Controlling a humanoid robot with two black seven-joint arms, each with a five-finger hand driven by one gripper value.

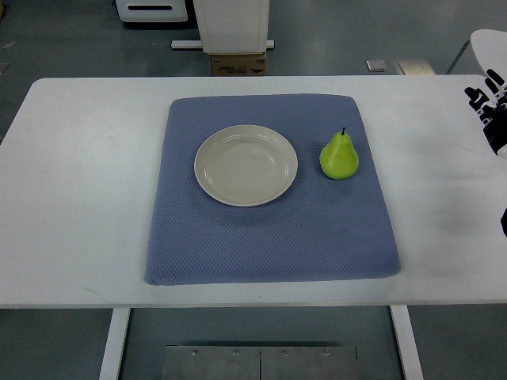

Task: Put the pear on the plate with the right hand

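A green pear [339,156] stands upright on a blue mat [269,237], just right of a cream plate [245,165] that lies near the mat's middle and holds nothing. My right hand [486,101] shows at the far right edge, well right of the pear and above the white table; its black fingers [478,97] look spread and hold nothing. The left hand is out of view.
The white table [79,198] carries the mat. Beyond its far edge are a white machine base [232,24] and a cardboard box [238,63] on the floor. A metal plate [260,362] lies below the table's near edge.
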